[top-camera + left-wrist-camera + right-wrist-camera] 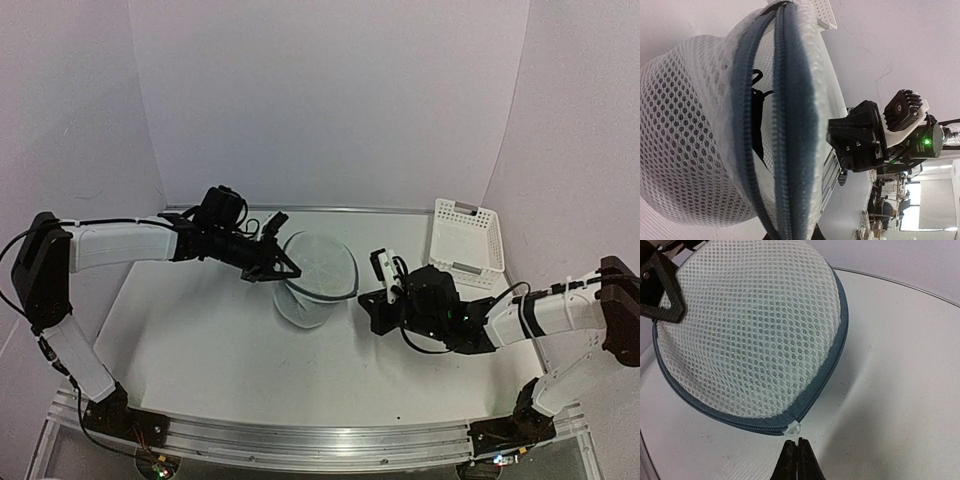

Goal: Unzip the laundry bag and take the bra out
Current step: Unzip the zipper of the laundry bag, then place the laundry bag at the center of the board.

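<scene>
The laundry bag is a white mesh pouch with blue-grey zipper rims, standing mid-table. My left gripper is shut on its left rim; in the left wrist view its fingertips barely show on either side of the zipper tape. A gap between the tapes shows the dark bra inside. My right gripper is shut on the white zipper pull at the near edge of the bag. It sits right of the bag in the top view.
A white slotted plastic basket lies at the back right, behind the right arm. The left gripper's finger shows at the bag's far side in the right wrist view. White walls enclose the table on three sides.
</scene>
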Controlling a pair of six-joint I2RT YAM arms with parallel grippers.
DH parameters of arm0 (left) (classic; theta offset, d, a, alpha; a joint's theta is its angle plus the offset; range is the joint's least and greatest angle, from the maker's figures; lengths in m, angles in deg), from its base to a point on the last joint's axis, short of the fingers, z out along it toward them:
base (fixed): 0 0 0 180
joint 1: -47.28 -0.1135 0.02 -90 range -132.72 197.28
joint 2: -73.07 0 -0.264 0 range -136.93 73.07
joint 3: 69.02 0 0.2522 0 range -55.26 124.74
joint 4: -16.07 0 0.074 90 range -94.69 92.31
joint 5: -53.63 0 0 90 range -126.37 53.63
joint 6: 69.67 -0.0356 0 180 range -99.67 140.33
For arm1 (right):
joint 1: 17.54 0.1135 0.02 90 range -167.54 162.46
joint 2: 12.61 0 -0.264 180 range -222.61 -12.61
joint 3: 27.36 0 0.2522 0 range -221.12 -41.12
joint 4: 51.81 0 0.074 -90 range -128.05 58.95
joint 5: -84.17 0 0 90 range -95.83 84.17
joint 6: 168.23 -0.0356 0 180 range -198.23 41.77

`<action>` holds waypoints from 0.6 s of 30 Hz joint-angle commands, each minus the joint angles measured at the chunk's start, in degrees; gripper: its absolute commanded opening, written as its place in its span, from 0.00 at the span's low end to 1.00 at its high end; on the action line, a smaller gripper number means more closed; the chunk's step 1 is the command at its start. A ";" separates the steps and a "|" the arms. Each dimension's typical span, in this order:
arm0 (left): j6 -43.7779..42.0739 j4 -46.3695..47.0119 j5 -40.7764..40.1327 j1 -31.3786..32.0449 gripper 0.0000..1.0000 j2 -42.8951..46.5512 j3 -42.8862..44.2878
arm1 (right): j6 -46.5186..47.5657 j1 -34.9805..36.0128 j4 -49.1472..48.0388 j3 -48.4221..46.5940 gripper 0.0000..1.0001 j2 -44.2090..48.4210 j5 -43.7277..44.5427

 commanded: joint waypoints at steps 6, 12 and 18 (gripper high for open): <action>-7.86 -6.97 -1.91 -3.01 0.04 -5.92 10.54 | -2.53 4.30 -0.71 -0.14 0.00 0.78 0.76; -9.20 -9.66 -4.48 -3.30 0.15 -9.78 14.49 | -7.46 5.97 -2.17 -3.86 0.00 -4.30 0.23; -8.07 -12.10 -14.67 -4.74 0.40 -8.02 14.48 | -10.10 6.80 -3.36 -8.54 0.00 -9.57 -1.58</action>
